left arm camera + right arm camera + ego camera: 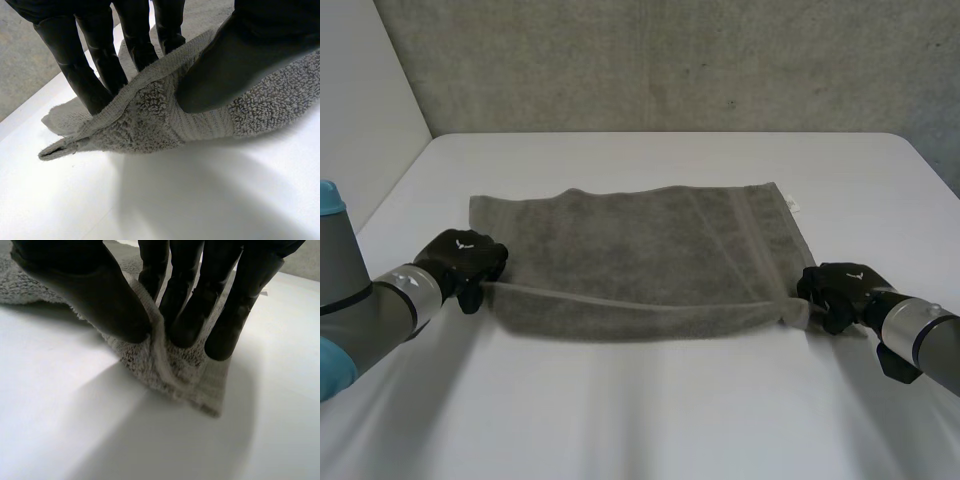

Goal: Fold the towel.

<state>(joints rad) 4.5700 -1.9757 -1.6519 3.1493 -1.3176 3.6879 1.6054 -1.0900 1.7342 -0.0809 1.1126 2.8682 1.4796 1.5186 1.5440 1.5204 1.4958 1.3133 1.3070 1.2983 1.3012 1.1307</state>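
In the head view the left hand (465,260) and right hand (835,288) hide the near corners of the towel (650,250)

towel (650,250): soft grey cloth in the middle of the frame, fuzzy with tiny loops, not shiny.
band (745,240): a flat woven strip on the towel, smoother than the fuzz around it.
hem (145,82): tight and ribbed where my fingers touch it.
table (650,400): white, hard and smooth, with a faint shine.
left hand (465,262): black, smooth and dull; rubber or plastic, I cannot tell.
right hand (835,290): the same black stuff, with a soft gleam.
left arm (370,300), right arm (920,340): grey, smooth, a bit shiny.
cap (328,198): light blue, smooth, at the left edge.
wall (670,60): grey, rough and speckled like concrete, across the top.
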